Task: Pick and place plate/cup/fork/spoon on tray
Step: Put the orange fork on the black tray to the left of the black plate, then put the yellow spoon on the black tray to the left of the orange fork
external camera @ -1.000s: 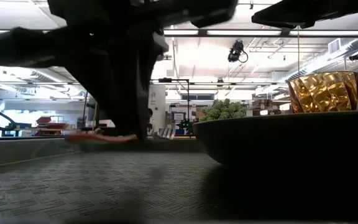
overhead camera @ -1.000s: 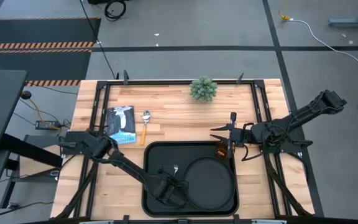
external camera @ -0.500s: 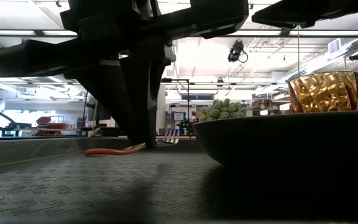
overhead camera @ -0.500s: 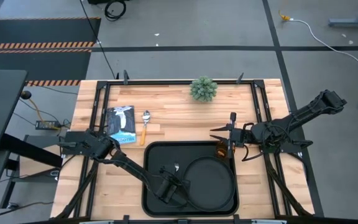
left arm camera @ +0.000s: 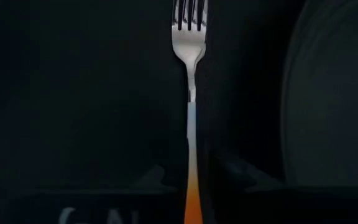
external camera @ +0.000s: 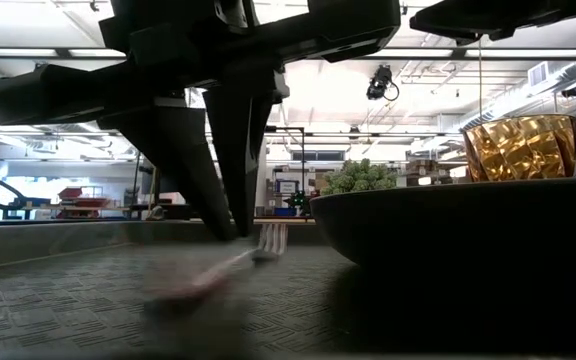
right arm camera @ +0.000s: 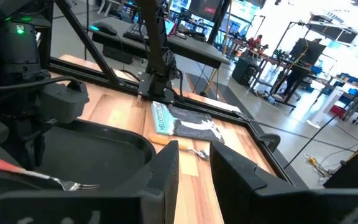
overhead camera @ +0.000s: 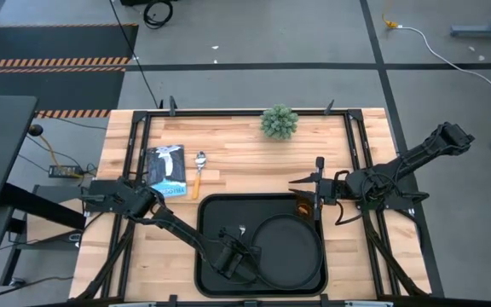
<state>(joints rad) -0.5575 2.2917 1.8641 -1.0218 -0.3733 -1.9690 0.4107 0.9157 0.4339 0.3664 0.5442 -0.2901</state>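
The fork (left arm camera: 190,93) lies on the black tray (overhead camera: 216,209), left of the round black plate (overhead camera: 290,247), tines toward the far edge. My left gripper (overhead camera: 233,254) hovers low over its orange handle (left arm camera: 192,202), open, one finger on each side. In the low view the fork (external camera: 230,268) is blurred. The amber cup (overhead camera: 303,205) stands in the tray's far right corner. My right gripper (overhead camera: 297,194) is open and empty above the cup. The spoon (overhead camera: 200,173) lies on the table beyond the tray.
A blue and white packet (overhead camera: 168,170) lies left of the spoon. A green plant (overhead camera: 279,121) stands at the table's far edge. Bare wood shows left and right of the tray.
My left gripper has let go of the fork. One second ago the fork hung level at the fingertips. Then its handle end tipped down. Now it has dropped onto the tray, tines toward the far edge.
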